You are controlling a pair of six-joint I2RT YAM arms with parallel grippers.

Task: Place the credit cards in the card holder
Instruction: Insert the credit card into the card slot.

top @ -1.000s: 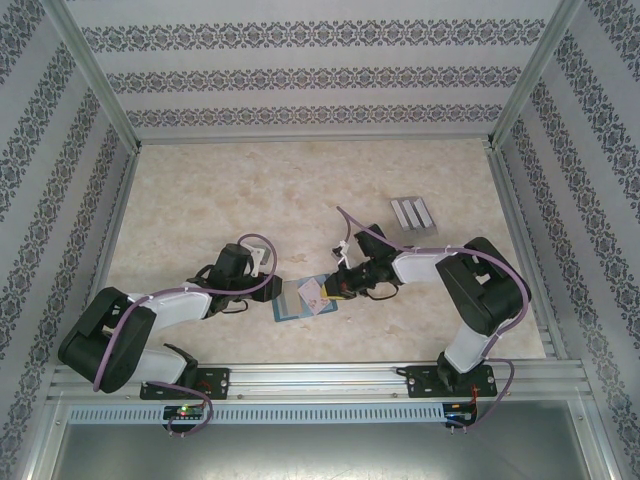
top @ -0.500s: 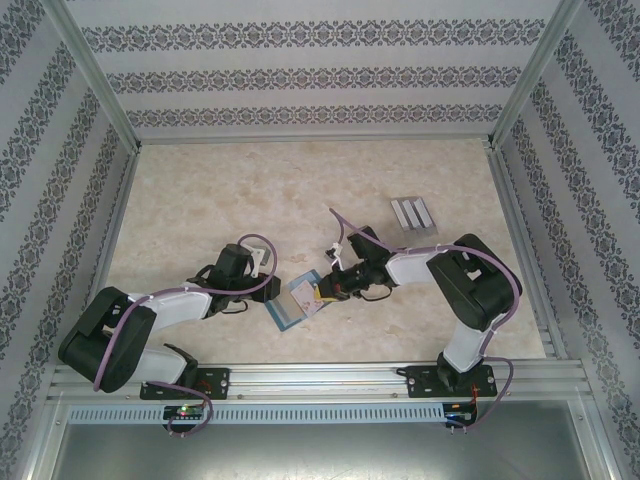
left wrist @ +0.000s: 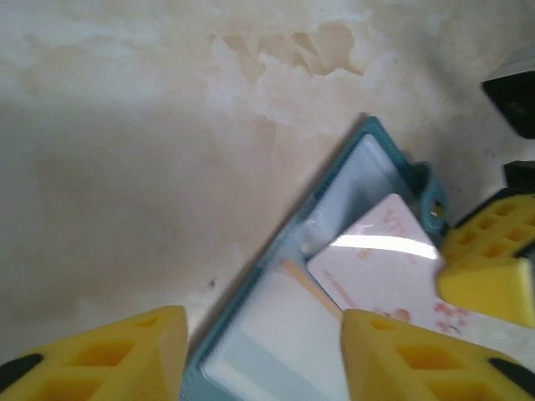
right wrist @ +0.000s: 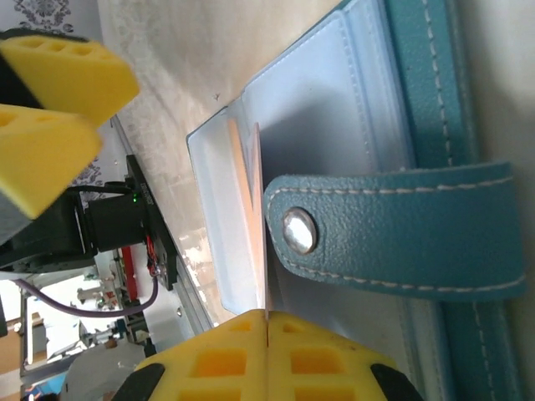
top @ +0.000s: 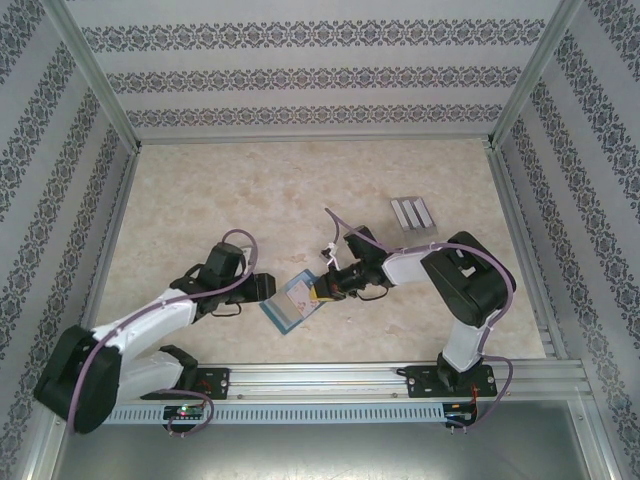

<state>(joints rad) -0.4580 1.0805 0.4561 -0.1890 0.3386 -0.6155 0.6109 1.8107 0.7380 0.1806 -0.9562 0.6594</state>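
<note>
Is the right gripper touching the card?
Touching. In the right wrist view, the card's edge runs into the seam between the right gripper's shut pads.

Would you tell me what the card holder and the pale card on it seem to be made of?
The card holder looks like soft teal leather or imitation: grained surface, pale stitching. The card looks like glossy plastic: a bright glare streak crosses it.

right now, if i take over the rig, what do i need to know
Left gripper: open, empty, above the near end of the teal wallet.
Right gripper: shut on a credit card, held over the wallet's pale inner pockets.
Done: wallet lies open on the table, one card is at it.
Left: slide this card into a pocket and release. I cannot tell whether other cards are already in.
</note>
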